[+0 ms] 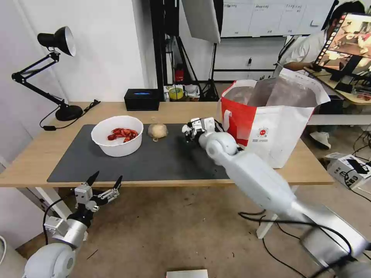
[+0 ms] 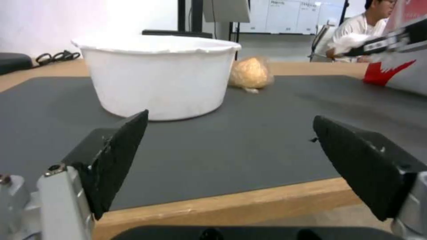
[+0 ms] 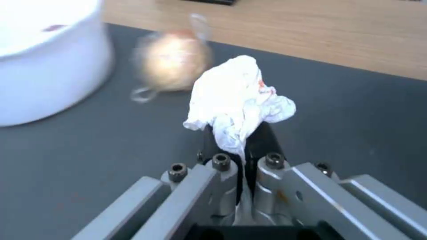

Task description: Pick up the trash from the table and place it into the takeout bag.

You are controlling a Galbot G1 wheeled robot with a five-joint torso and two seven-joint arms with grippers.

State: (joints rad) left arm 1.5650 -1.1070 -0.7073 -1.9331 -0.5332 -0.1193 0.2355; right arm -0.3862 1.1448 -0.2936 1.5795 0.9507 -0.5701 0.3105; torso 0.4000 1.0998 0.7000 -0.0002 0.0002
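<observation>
While the right gripper (image 1: 188, 133) hangs above the mat (image 1: 154, 162) just beside the takeout bag (image 1: 270, 127) | left wrist: left gripper (image 2: 227, 160) spread wide, at the table (image 2: 231, 206) edge near the bowl (image 2: 158, 76) | right wrist: fingers pinch the tissue (image 3: 238, 103) low; it may slip, or snag the bag's rim; open mat around.

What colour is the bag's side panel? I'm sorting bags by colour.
Red, beside a white front with a small red logo: the bag shows best in the head view.
</observation>
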